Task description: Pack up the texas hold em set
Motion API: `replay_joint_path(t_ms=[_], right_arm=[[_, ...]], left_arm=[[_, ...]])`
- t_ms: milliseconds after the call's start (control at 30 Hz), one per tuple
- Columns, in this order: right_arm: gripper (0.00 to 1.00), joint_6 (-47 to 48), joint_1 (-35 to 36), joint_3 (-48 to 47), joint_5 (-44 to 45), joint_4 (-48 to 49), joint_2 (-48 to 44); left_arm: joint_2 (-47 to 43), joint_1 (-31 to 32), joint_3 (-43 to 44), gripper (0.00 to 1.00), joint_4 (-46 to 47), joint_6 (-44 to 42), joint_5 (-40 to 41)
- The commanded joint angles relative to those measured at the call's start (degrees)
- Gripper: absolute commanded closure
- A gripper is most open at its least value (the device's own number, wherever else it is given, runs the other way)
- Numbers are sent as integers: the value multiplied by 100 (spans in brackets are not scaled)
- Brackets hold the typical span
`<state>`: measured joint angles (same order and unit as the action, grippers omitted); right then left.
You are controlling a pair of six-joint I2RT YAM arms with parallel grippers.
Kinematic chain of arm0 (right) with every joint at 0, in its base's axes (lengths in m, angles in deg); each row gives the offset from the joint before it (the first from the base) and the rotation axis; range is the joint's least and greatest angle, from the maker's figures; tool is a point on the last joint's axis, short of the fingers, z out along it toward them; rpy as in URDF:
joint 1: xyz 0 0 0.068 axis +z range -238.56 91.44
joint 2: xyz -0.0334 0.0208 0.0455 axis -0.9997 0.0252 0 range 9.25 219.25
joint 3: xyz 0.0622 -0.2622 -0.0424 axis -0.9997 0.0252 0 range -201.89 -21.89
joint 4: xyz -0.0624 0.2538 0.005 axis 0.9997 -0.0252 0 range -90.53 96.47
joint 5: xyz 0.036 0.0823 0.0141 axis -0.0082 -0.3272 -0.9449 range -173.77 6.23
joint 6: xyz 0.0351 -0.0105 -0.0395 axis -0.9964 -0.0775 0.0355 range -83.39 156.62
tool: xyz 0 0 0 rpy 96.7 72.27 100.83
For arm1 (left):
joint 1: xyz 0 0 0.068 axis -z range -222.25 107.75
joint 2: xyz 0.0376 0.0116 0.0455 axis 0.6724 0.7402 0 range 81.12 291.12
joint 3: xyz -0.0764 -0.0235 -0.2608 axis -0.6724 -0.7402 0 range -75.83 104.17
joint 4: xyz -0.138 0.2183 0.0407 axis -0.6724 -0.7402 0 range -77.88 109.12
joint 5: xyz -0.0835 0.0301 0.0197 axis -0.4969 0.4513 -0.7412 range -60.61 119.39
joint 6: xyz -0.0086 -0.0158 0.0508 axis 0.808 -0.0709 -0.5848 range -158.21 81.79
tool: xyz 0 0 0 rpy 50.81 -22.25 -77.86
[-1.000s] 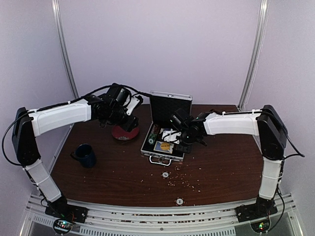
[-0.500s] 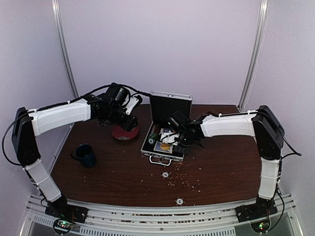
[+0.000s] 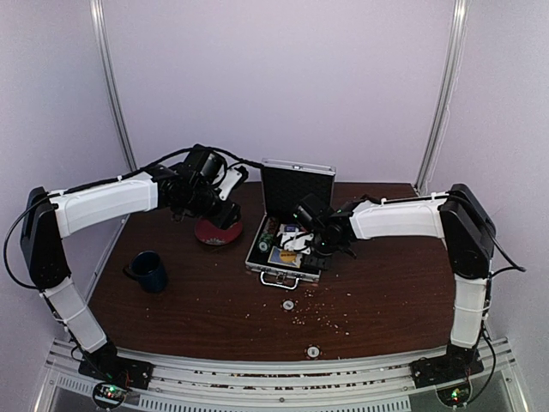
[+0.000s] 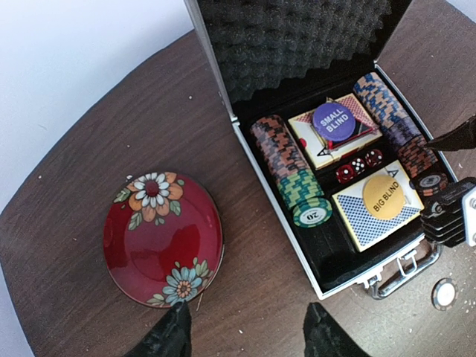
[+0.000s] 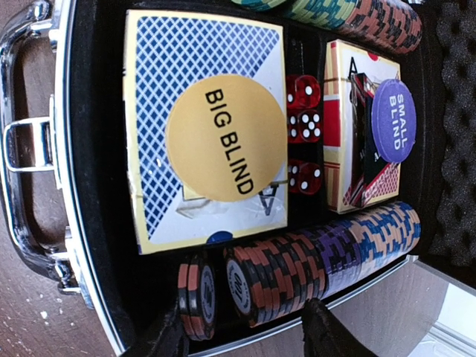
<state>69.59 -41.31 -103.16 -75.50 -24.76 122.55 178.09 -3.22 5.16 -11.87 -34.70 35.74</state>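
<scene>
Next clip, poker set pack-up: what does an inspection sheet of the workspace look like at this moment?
Surface: dark wood table, pale crumbs scattered toward the front.
Job's things: silver case open, lid upright; inside, a chip row along each side, red dice, blue card box under the Big Blind disc, red card box under the Small Blind disc. Loose chip on the table before the case; similar round piece at the front edge.
Clutter: red floral plate, dark blue mug.
Hands: left hand open, empty, near the plate; right hand open over the case, nothing clamped.
Cables: black cable along the left arm.
Surroundings: pale walls, metal poles.
</scene>
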Motion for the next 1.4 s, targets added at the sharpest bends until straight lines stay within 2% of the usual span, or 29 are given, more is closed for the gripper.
replay_joint_path(t_ms=[0, 533, 933, 1367], right_arm=[[48, -65, 23, -59, 38, -97, -24], [48, -368, -167, -542, 105, -182, 142], [48, -431, -238, -557, -88, -277, 116], [43, -567, -272, -502, -222, -327, -152]], left_arm=[[-78, -47, -22, 47, 218, 54, -99], [-34, -51, -22, 47, 214, 54, -177], [9, -52, -4, 47, 180, 45, -290], [13, -51, -11, 47, 180, 56, -292]])
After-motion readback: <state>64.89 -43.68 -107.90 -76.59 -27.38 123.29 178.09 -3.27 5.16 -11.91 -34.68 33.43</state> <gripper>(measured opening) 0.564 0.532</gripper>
